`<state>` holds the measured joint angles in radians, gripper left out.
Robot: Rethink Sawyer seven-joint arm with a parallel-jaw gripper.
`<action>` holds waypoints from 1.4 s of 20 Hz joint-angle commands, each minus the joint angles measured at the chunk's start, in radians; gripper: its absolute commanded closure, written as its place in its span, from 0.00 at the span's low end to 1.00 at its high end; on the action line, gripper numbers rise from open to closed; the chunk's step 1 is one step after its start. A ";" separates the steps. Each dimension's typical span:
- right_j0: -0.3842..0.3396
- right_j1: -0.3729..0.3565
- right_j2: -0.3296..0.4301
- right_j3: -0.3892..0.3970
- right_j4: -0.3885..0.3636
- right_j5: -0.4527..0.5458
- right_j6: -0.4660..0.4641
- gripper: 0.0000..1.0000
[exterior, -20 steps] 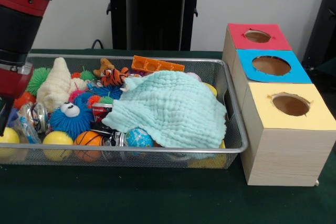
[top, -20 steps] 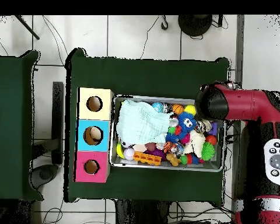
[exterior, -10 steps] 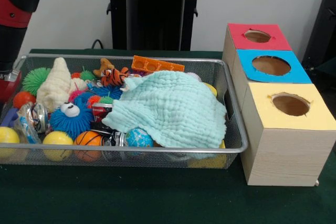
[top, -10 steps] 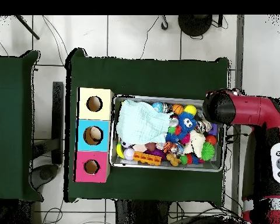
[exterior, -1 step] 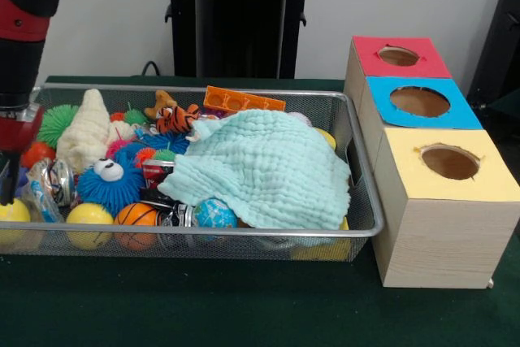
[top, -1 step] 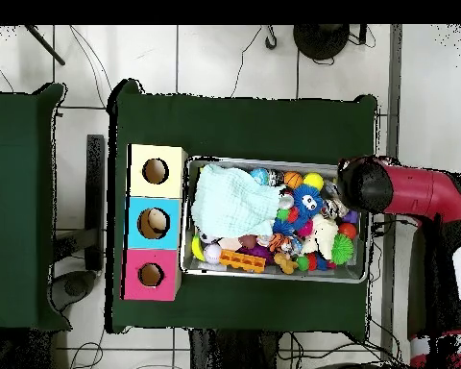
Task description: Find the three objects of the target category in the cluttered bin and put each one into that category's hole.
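A wire mesh bin [exterior, -1 step: 244, 232] holds several toys, half covered by a pale green cloth [exterior, -1 step: 268, 168]. At its left end lie a blue spiky toy with eyes [exterior, -1 step: 110, 184], a small basketball [exterior, -1 step: 136, 215], yellow balls [exterior, -1 step: 88, 215] and a globe ball [exterior, -1 step: 215, 214]. A tiger toy [exterior, -1 step: 175, 118] and an orange block [exterior, -1 step: 242, 101] sit at the back. My gripper [exterior, -1 step: 6, 184] hangs from the red and black arm [exterior, -1 step: 24, 54] at the bin's left end, mostly cut off by the picture's edge. In the overhead view the arm [top, -1 step: 369, 184] covers it.
Three wooden boxes stand to the right of the bin, with a red-topped hole [exterior, -1 step: 398, 56], a blue-topped hole [exterior, -1 step: 420, 101] and a yellow-topped hole [exterior, -1 step: 449, 162]. A cream cloth [exterior, -1 step: 85, 132] and a green spiky ball [exterior, -1 step: 55, 123] lie near the gripper. A black stand [exterior, -1 step: 236, 22] rises behind.
The arm drew toward the picture's left edge in the front view, then came down a little over the bin's left end. Nothing in the bin has shifted.
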<state>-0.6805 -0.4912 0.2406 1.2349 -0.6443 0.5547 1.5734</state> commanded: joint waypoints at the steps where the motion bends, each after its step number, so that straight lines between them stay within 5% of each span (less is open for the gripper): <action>1: -0.040 -0.016 0.158 0.184 0.056 0.104 -0.220 0.00; 9: -0.067 -0.012 0.187 0.238 0.057 0.080 -0.201 0.00; 20: -0.051 0.054 0.125 0.231 -0.032 0.022 -0.160 0.00; 28: -0.011 -0.019 0.053 0.260 -0.086 -0.009 -0.081 0.00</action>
<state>-0.7081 -0.4831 0.3079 1.4112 -0.6506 0.5545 1.5734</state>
